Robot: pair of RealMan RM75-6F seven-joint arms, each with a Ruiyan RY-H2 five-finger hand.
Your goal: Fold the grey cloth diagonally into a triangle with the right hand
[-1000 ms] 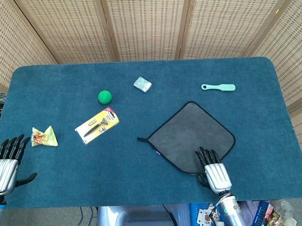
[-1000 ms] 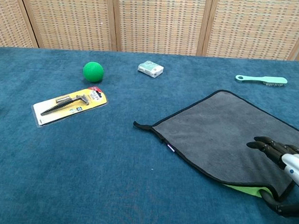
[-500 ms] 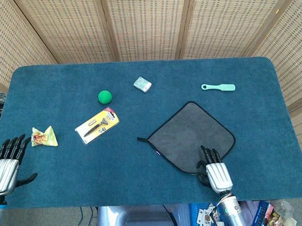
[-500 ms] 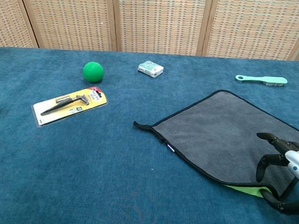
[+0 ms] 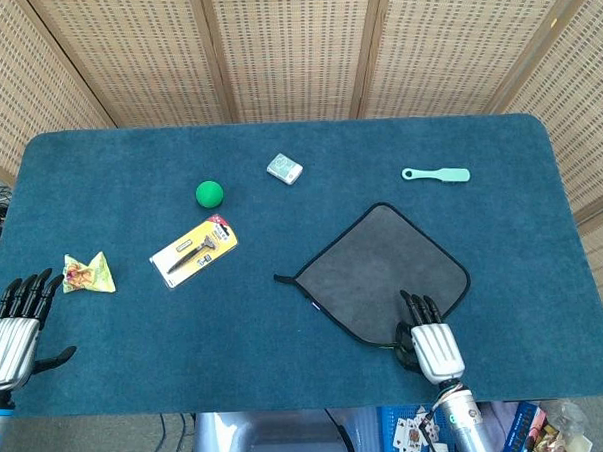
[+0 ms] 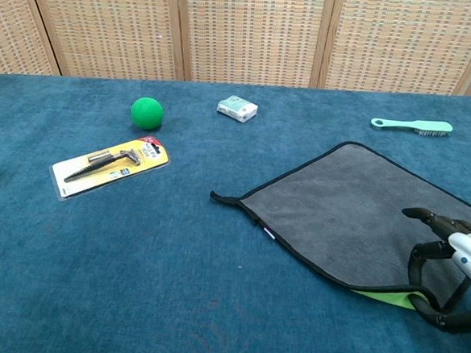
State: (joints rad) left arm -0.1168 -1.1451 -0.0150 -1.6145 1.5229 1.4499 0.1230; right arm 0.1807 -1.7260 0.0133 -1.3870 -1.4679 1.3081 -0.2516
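The grey cloth [image 5: 378,268] with black trim lies flat as a diamond on the blue table, right of centre. My right hand [image 5: 430,342] is at its nearest corner. In the chest view the right hand [image 6: 451,272] curls only its index finger down onto the grey cloth [image 6: 355,205] while the thumb sits under the corner. That corner is raised slightly and its green underside [image 6: 389,298] shows. My left hand [image 5: 14,334] hovers at the table's front left edge with fingers spread, holding nothing.
A green ball [image 5: 209,193], a packaged razor [image 5: 193,251] and a small box [image 5: 284,168] lie left of the cloth and further back. A mint brush [image 5: 435,174] lies behind it. A yellow-green wrapper [image 5: 87,274] sits near the left hand.
The right hand's index finger, stretched flat on the cloth a second ago, has curled down onto the corner, and the hand has stayed in place. The left hand is still.
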